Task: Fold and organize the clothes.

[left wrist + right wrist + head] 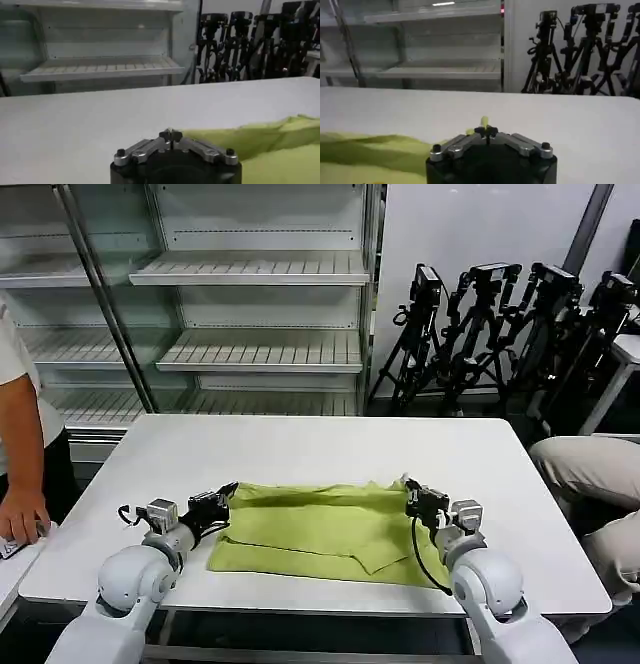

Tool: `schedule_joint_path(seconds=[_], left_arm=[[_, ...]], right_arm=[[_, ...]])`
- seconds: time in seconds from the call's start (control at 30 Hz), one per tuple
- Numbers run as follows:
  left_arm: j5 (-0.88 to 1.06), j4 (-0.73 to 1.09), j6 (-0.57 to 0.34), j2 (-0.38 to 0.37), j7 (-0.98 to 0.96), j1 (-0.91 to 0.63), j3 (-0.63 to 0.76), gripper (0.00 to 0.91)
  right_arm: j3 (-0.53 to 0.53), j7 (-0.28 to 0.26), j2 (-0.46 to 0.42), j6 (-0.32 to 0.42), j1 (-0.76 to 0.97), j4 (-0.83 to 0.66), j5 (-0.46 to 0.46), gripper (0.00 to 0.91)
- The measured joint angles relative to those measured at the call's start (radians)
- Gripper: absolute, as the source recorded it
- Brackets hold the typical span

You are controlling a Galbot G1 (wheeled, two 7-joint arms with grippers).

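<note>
One T-shirt [325, 529] folded on white table [300, 449] | shelves [250, 269], tripods [500, 334] behind | left gripper [226, 496] closed at its far corner | right gripper [409, 490] pinching fabric, right wrist view.

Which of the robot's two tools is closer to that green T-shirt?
Neither, by these pictures: the left tool is at the T-shirt's far left corner, and the right tool pinches its far right corner.

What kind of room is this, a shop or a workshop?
Probably a robotics lab or test room: bare store-style shelves, a row of camera tripods against the wall, and a plain white table holding one T-shirt.
</note>
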Motion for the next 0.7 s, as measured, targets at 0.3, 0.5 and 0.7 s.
schedule_joint_path(seconds=[0.3, 0.5, 0.7], left_arm=[[-0.002, -0.017, 0.000, 0.000, 0.001, 0.026, 0.004, 0.010], [-0.002, -0.015, -0.002, 0.007, 0.003, 0.036, 0.005, 0.010], [-0.004, -0.021, -0.001, 0.019, 0.006, 0.048, 0.000, 0.010]], right_arm=[[0.034, -0.003, -0.014, -0.013, -0.050, 0.044, -0.005, 0.000], [0.058, -0.005, -0.016, -0.021, -0.085, 0.070, -0.003, 0.000], [0.075, -0.012, -0.016, -0.024, -0.126, 0.095, -0.002, 0.000]])
